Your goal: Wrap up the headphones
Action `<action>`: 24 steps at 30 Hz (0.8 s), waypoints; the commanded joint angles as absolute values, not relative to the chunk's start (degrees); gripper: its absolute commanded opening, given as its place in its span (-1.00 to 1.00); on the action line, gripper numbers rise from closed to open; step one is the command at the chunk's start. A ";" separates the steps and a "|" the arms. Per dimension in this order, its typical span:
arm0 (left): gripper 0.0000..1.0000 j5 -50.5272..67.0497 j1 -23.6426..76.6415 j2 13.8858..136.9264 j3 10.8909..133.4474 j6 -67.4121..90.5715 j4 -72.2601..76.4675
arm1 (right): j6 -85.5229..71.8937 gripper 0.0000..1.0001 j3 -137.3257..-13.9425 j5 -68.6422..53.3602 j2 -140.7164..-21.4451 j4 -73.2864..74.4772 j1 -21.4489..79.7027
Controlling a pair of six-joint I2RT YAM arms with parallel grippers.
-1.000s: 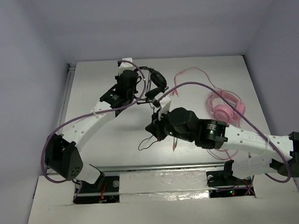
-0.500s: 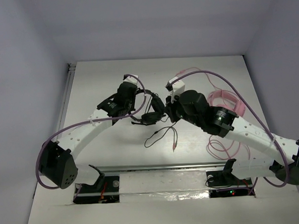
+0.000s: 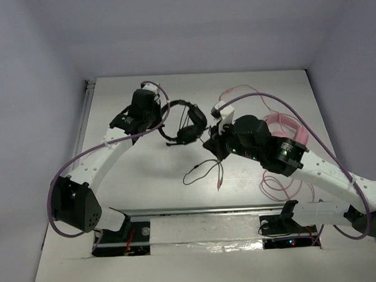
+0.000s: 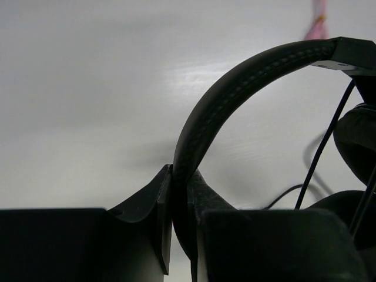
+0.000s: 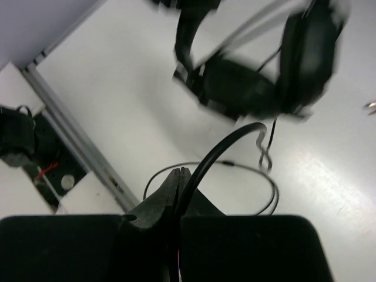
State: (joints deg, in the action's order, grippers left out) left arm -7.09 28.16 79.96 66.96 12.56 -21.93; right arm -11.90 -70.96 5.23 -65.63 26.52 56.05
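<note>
The black headphones (image 3: 186,123) hang above the table's middle, held by their padded headband (image 4: 235,97). My left gripper (image 3: 161,117) is shut on that headband; the left wrist view shows both fingers (image 4: 154,205) pinching it. The two earcups (image 5: 258,76) show blurred in the right wrist view. My right gripper (image 3: 208,145) is shut on the thin black cable (image 5: 220,150), just right of the earcups. The rest of the cable (image 3: 199,172) loops on the table below.
Pink headphones (image 3: 284,133) with a pink cable (image 3: 274,187) lie at the right, partly under my right arm. A metal rail (image 3: 197,210) runs along the table's near edge. White walls close the back and sides.
My left gripper has carried the headphones slightly down. My right gripper swung from the lower middle up beside the earcups, now holding the cable. The loose cable trails below.
</note>
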 commanded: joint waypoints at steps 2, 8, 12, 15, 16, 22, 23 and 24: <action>-1.00 10.79 25.22 79.71 75.66 20.03 -13.89 | -15.55 -1.00 -61.99 -1.14 -62.23 22.77 58.62; -1.00 15.66 21.80 81.30 77.16 28.55 -8.62 | -20.04 -1.00 -58.18 -2.90 -64.85 16.44 66.17; -1.00 11.79 21.27 82.35 76.20 35.32 -3.09 | -20.74 -1.00 -61.43 -2.11 -70.91 14.33 71.97; -1.00 9.94 21.27 82.88 74.36 40.24 -0.02 | -20.65 -1.00 -65.03 -1.59 -76.09 13.37 75.93; -1.00 9.32 21.27 82.88 73.05 42.34 1.39 | -20.48 -1.00 -66.61 -1.58 -77.16 13.19 77.07; -1.00 9.14 23.81 81.04 66.54 47.28 8.17 | -20.48 -1.00 -67.06 -1.14 -80.24 5.73 77.70; -1.00 9.58 23.82 80.69 64.97 47.63 8.87 | -20.39 -1.00 -66.63 -1.40 -80.51 4.32 77.70; -1.00 9.67 24.43 80.42 64.17 47.98 10.70 | -20.48 -1.00 -66.53 -2.28 -80.77 1.52 77.70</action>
